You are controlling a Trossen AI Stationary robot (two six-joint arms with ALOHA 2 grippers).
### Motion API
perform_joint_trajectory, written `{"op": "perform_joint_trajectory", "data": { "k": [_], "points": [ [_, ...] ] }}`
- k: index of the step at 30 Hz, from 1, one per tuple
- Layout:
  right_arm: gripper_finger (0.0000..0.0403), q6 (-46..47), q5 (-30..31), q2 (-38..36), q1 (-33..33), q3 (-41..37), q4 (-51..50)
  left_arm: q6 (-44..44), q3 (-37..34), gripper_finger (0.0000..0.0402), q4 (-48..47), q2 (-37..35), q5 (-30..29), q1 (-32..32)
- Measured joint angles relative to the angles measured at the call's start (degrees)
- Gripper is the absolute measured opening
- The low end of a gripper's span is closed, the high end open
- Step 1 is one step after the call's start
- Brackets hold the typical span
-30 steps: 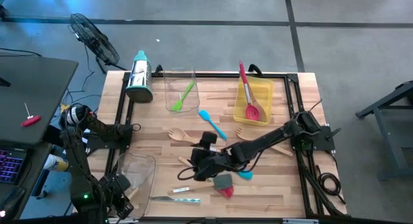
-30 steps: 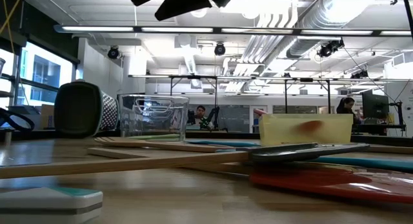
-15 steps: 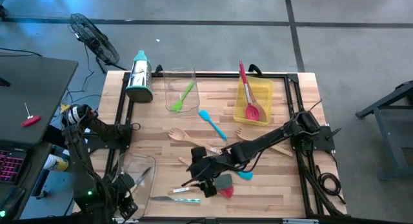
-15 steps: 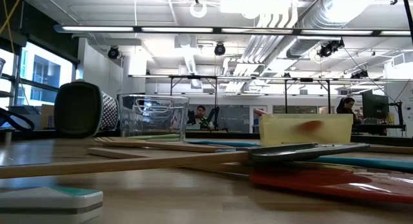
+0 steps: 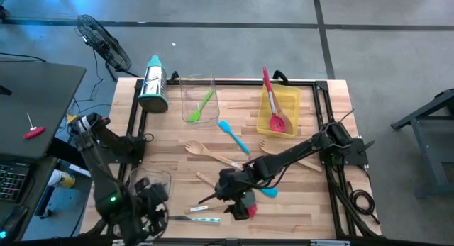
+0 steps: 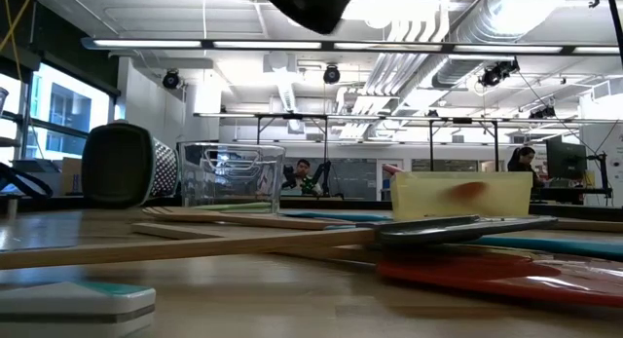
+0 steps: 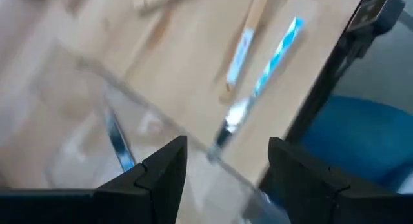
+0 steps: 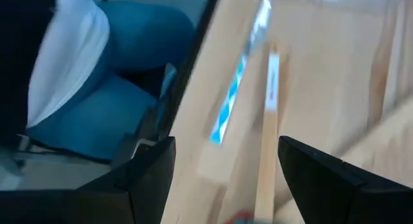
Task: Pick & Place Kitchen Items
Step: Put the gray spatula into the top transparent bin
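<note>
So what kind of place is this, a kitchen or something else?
Most likely a robotics lab or workshop, not a kitchen. The low view shows an open ceiling with exposed ducts and pipes and strip lights, and metal test frames farther back. The utensils lie on a wooden table on a bare concrete floor.

Two clear bins point(image 5: 198, 97) point(image 5: 152, 191), one yellow bin point(image 5: 279, 110), one grater point(image 5: 152, 85), three wooden utensils point(image 5: 211, 155).

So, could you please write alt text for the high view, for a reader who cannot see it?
Two dark robot arms work over a wooden table scattered with utensils; the right gripper hangs open near a grey spatula, the left gripper open at a clear bin. A yellow bin holds a red spatula.
</note>
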Motion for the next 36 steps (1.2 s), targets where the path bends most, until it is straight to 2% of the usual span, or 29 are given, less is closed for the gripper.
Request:
{"op": "perform_joint_trajectory", "data": {
  "k": [4, 9, 15, 22, 28, 36],
  "points": [
    [0.0265, 7.6, 0.4, 0.0, 0.3, 0.0, -6.9, 8.9, 0.0, 0.0212, 0.0, 0.0, -3.6, 3.7],
    [0.0265, 14.9, 2.6, 0.0, 0.7, 0.0, -13.6, 19.5, -0.2, 0.0212, 1.6, 0.3, -4.9, 7.8],
    [0.0265, 23.2, 5.3, 0.0, 2.4, 0.0, -17.3, 31.3, -5.3, 0.0212, 12.1, 0.3, -4.6, 10.6],
    [0.0265, 36.8, 6.6, 0.0, 5.4, 0.0, -18.4, 45.0, -15.2, 0.0212, 27.0, 0.4, -6.5, 12.2],
    [0.0265, 38.1, 6.9, 0.0, 8.3, 0.0, -18.5, 49.3, -20.4, 0.0212, 39.0, 0.4, -4.6, 13.6],
    [0.0265, 38.4, 13.5, 0.0, 10.0, 0.0, -18.5, 51.7, -23.5, 0.0212, 52.0, 0.6, -4.4, 13.4]
  ]
}}
